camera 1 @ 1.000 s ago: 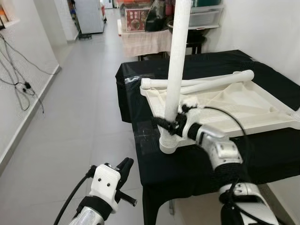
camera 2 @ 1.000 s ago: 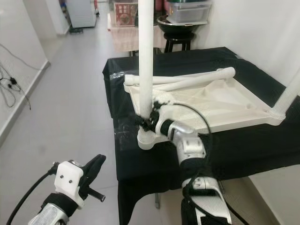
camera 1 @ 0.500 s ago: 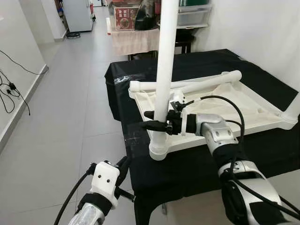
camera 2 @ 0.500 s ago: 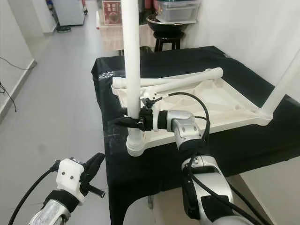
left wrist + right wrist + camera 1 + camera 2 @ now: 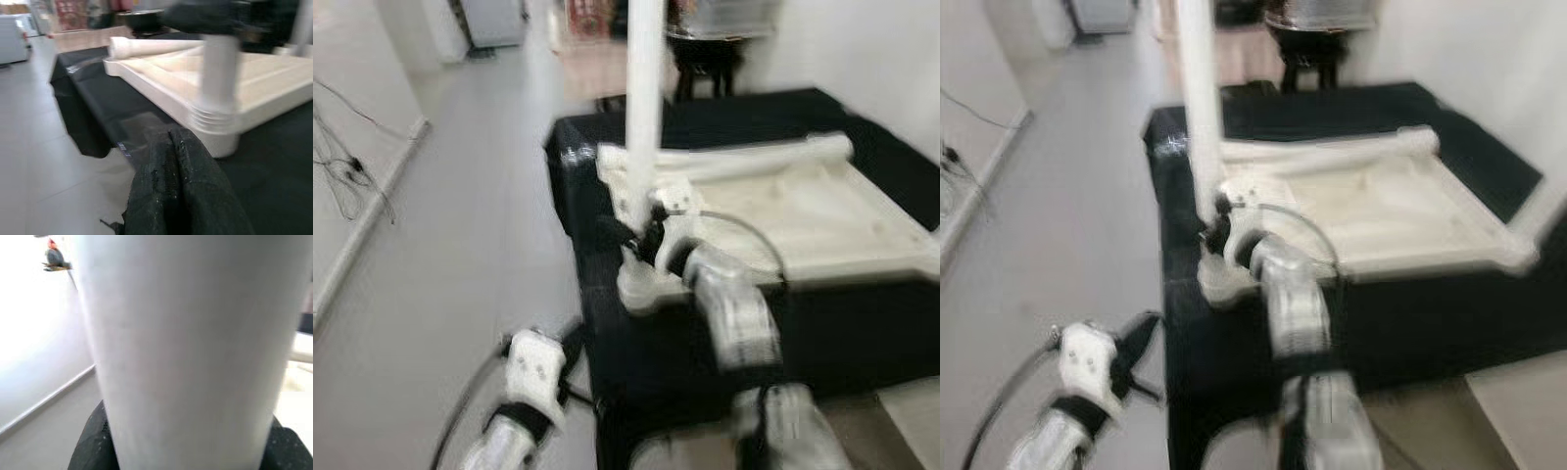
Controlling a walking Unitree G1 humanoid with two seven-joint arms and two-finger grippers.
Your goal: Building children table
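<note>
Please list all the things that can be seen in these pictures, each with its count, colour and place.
table top: one, white, upside down on the black cloth.
upright legs: two, white, standing in the near left and near right corner sockets of the table top.
loose legs: at least one, white, lying along the far edge of the table top; blur hides the count.
black cloth: one, covers the work table.
cables: dark, hanging against the left wall.
right gripper: black fingers around the near left upright leg near its base.
left gripper: black fingers, low beside the cloth's near left corner.
</note>
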